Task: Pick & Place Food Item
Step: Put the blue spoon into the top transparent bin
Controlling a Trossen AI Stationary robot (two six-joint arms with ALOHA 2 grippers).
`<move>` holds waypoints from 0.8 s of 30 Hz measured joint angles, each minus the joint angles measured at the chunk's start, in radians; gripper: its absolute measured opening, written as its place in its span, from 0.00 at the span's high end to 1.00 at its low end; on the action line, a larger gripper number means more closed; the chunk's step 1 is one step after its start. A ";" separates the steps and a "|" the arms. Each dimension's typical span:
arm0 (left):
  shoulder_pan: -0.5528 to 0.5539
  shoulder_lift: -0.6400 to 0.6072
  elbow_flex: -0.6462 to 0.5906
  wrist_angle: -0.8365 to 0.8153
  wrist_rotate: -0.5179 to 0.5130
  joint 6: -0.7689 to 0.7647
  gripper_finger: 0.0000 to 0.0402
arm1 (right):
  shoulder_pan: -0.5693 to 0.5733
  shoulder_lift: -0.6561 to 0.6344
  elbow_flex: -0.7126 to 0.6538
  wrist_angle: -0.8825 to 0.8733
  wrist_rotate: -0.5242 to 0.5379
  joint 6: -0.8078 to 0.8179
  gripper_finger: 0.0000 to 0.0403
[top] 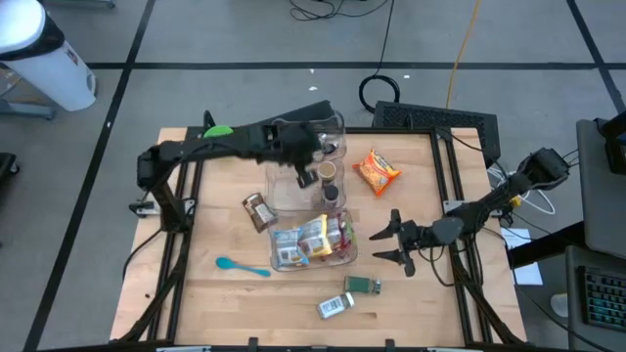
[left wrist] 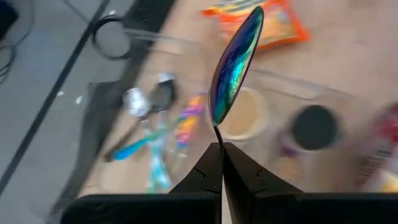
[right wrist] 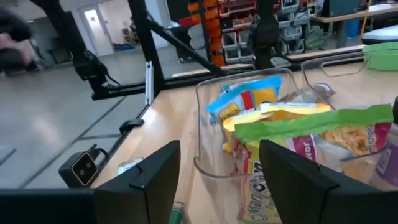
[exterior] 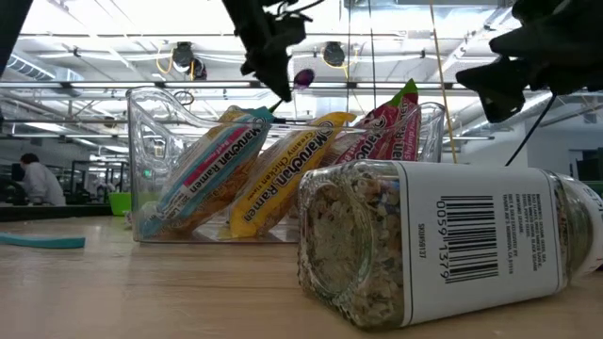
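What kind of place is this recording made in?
Probably a robotics lab or workshop in a large industrial hall. The wooden table stands on a grey floor marked with dark tape lines, cables trail across it, and the right wrist view shows shelves of parts bins behind.

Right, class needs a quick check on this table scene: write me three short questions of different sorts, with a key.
1. True or false: the left tool is shut on the handle of an iridescent spoon.
2. Multiple choice: the ramen packets are
A. lying loose on the table
B. in the clear bin
C. held by the right tool
3. Fill the gap: in the low view, the spice jar nearest the camera is lying on its ____.

Key
1. True; its fingers pinch the thin handle above the other clear bin.
2. B; the right tool is open beside that bin, holding nothing.
3. Side; its barcode label faces the camera.
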 joint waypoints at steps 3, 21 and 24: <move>0.073 0.000 0.000 0.004 0.000 0.052 1.00 | 0.002 0.000 -0.015 0.003 0.000 -0.010 0.48; 0.256 0.183 0.000 0.076 0.080 0.267 1.00 | -0.064 0.217 -0.017 0.058 0.082 -0.094 0.47; 0.275 0.214 0.000 0.077 0.080 0.286 1.00 | -0.085 0.258 -0.017 0.096 0.078 -0.078 0.47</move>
